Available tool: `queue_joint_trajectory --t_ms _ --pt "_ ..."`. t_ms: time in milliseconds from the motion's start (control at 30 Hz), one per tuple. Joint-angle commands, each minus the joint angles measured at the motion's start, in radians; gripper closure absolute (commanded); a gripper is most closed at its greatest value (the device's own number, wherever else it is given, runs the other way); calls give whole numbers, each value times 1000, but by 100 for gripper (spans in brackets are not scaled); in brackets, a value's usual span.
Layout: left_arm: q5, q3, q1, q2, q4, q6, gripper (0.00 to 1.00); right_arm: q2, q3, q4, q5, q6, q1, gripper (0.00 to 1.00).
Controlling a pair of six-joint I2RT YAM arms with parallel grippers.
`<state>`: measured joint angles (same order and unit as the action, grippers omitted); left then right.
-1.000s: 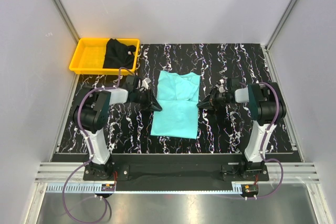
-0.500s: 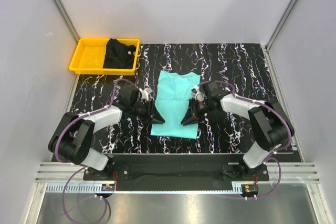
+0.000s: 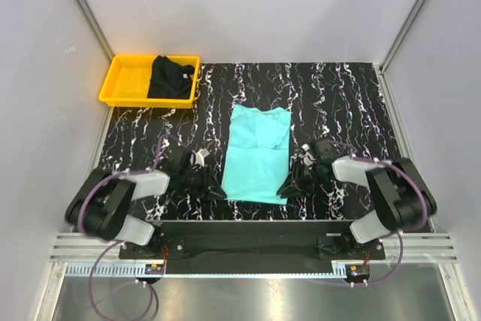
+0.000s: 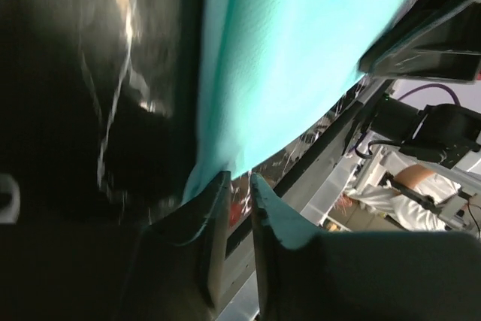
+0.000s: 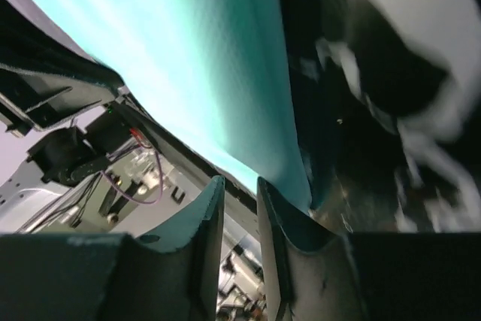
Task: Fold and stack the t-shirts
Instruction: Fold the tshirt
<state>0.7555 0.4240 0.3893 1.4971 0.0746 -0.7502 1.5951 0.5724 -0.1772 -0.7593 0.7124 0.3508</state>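
Robotics lab test cell: white panels (image 3: 248, 5) and aluminium framing (image 3: 83, 5) are enclosing a black marbled counter (image 3: 338, 88); left arm (image 3: 120, 189) and right arm (image 3: 391, 193) are sitting bolted alongside.

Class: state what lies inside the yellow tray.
A black t-shirt lies bunched in the right half of the yellow tray; its left half shows bare floor. Anything beneath the shirt is covered.

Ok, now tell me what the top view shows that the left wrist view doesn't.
Top only: the tray holding the black shirt, and the teal shirt whole. Left wrist only: the left hand close up, fingers narrowly apart beside that shirt's near corner. Both: the teal shirt on the table.
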Motion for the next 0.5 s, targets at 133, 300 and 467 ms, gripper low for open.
queue_joint_trajectory --t_ms 133,300,467 --pt "-82 33 57 -331 -157 -77 69 -291 39 -188 127 27 40 64" --pt "-82 119 66 -221 -87 -92 69 -104 139 -81 34 70 155 65" --pt "-64 130 66 7 72 -98 72 14 130 73 32 102 166 65"
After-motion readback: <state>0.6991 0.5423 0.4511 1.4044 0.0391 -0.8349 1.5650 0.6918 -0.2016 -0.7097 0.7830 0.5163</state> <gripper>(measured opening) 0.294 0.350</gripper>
